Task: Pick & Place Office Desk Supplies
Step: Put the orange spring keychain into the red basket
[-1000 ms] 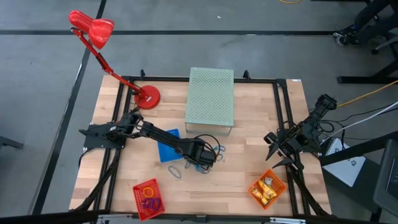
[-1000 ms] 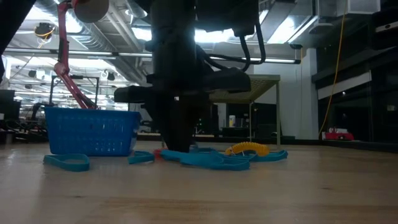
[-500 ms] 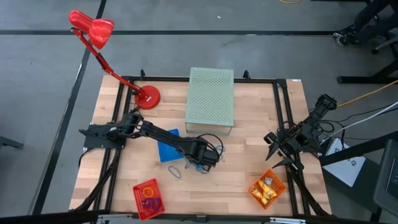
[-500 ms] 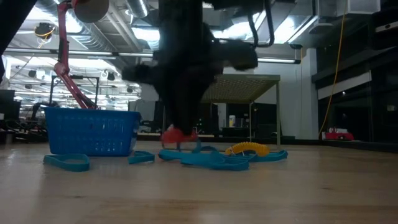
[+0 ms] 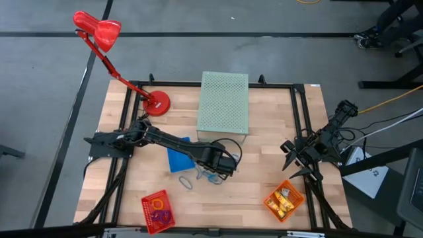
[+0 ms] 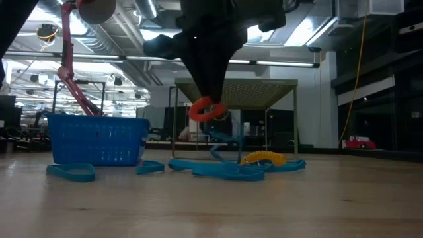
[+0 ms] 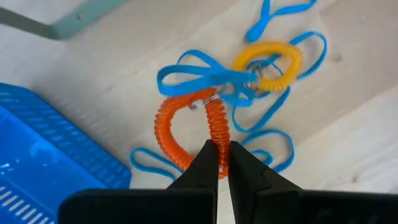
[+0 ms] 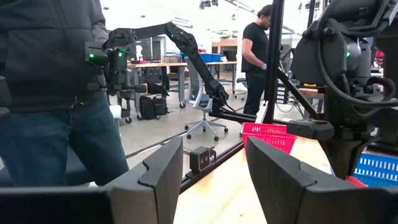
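Observation:
My left gripper (image 7: 222,154) hangs above the middle of the table, shut on an orange coiled loop (image 7: 186,127) that shows lifted in the low view (image 6: 206,109). A blue band (image 7: 199,78) is caught on the loop and trails down (image 6: 223,140) toward more blue bands (image 6: 225,170) and a yellow coiled loop (image 7: 267,59) lying on the wood. My right gripper (image 5: 289,160) waits open at the table's right edge. My left gripper pinches one spot of the orange loop's coil (image 7: 217,138) between its two fingers, coming from above and pointing down. The loop hangs below the fingertips (image 6: 210,99), clear of the table, with the blue band (image 6: 223,140) dangling from it.
A blue basket (image 5: 178,158) stands just left of the gripper. A red basket (image 5: 157,210) and an orange basket (image 5: 284,201) sit near the front edge. The pale green perforated box (image 5: 223,102) stands behind, and a red lamp's base (image 5: 157,102) at the far left. People stand beyond the table.
My left gripper has risen straight up from the pile of bands, taking the orange coiled loop off the table. One blue band has been drawn up with it at one end, while the other bands and the yellow loop have stayed on the wood.

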{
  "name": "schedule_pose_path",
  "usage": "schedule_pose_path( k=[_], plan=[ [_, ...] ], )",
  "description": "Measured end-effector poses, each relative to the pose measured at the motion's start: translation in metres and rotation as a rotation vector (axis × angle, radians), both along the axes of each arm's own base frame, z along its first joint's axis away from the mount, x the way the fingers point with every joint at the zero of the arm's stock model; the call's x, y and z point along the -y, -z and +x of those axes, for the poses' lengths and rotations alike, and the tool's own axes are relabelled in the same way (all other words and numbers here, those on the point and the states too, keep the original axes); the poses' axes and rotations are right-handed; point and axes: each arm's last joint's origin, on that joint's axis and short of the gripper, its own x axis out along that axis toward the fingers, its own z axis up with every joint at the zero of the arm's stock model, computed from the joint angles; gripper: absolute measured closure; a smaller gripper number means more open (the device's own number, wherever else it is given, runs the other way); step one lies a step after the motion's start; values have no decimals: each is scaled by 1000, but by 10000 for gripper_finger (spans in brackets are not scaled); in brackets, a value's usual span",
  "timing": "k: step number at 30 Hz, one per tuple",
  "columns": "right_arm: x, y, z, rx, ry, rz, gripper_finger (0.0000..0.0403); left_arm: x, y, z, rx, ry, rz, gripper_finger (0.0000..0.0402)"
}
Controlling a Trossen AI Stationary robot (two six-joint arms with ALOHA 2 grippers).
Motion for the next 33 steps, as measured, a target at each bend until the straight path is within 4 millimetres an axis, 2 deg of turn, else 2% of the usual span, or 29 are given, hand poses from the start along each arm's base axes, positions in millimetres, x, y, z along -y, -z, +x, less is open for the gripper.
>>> schedule_pose_path(
  k=[6,10,13,18,22,26,33],
  plan=[
    [0,0,0,0,0,0,224,12,4,3,37,43,-69,396],
    [0,0,0,9,2,-11,224,17,8,6,7,230,-290,396],
    [0,0,0,14,3,-17,224,14,12,5,-15,209,-209,397],
    [0,0,0,6,1,-7,224,14,7,15,96,249,-223,398],
    [0,0,0,-9,-2,10,224,13,7,16,110,192,-168,398],
    [0,0,0,-13,-2,15,224,9,-9,14,190,120,-104,398],
    [0,0,0,-18,-6,20,224,31,-59,-19,367,10,101,398]
  ],
)
